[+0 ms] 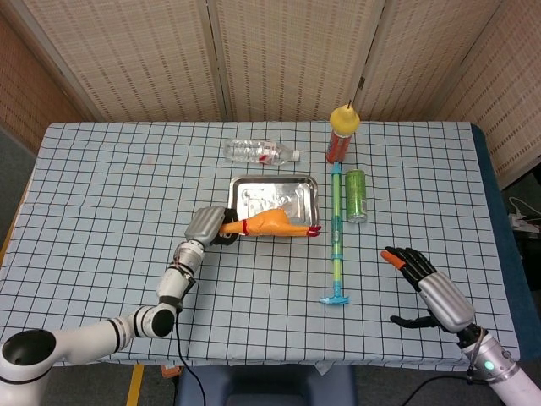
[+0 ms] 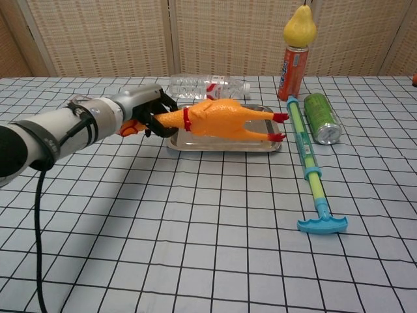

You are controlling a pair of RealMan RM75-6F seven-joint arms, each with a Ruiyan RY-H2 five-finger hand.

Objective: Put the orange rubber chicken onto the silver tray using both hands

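Orange rubber chicken (image 2: 218, 119) hangs over the silver tray's (image 1: 243, 183) near edge, gripped by its head end in the left hand (image 1: 208, 225). Well apart, the right hand (image 1: 431, 288) holds nothing, fingers spread above the checked surface (image 1: 101, 194).

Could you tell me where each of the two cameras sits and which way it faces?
Head view: high above the near table edge, looking steeply down at the whole table; shows the left hand holding the chicken over the tray, and the open right hand.
Chest view: lower, well above table height, looking forward and down across the table; shows only the left arm and hand.
Shared: left hand, chicken, tray, bottle, can.
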